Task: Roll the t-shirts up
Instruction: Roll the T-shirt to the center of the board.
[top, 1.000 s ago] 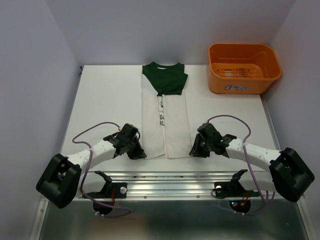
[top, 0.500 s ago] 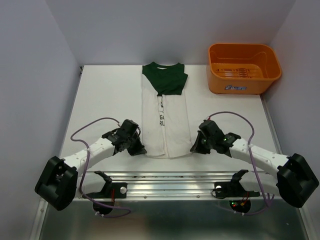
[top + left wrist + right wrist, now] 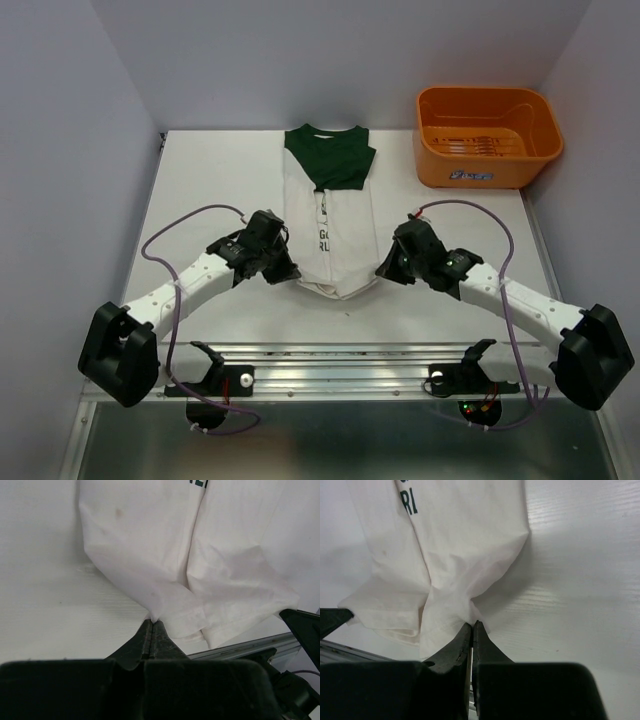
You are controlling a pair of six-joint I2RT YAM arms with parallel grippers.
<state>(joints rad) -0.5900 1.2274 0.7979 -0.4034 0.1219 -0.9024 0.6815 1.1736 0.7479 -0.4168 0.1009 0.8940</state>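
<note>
A white t-shirt [image 3: 330, 225] with dark green shoulders lies folded into a long strip in the middle of the table, neck toward the back. My left gripper [image 3: 287, 272] is shut on the strip's near left hem corner [image 3: 155, 614]. My right gripper [image 3: 384, 272] is shut on the near right hem corner [image 3: 470, 617]. The near hem [image 3: 335, 290] is lifted off the table and sags between the two grippers. Dark lettering shows on the chest [image 3: 324, 235].
An orange basket [image 3: 487, 137] stands at the back right of the white table [image 3: 200, 200]. A metal rail [image 3: 340, 360] runs along the table's near edge in front of the hem. Grey walls close in left, right and back.
Both grippers have moved away from the near edge toward the back, carrying the shirt's hem corners up off the table; the strip now looks shorter and its near end is bunched.
</note>
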